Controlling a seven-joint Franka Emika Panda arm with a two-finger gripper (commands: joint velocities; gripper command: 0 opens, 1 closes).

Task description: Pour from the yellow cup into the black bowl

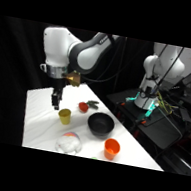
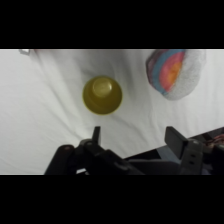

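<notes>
The yellow cup (image 1: 65, 116) stands upright on the white table, left of the black bowl (image 1: 100, 124). My gripper (image 1: 55, 104) hangs just above and to the left of the cup, not touching it. From the wrist, I look down into the yellow cup (image 2: 102, 94), which sits ahead of the gripper (image 2: 135, 137). Its two black fingers (image 2: 96, 134) stand wide apart and open, with nothing between them. The black bowl is out of the wrist view.
An orange cup (image 1: 111, 148) stands at the front, right of a clear domed object (image 1: 69, 143) that is also seen from the wrist (image 2: 174, 71). A small red item (image 1: 83, 106) and a dark item (image 1: 92, 103) lie behind the bowl. The table's edge runs close on the right.
</notes>
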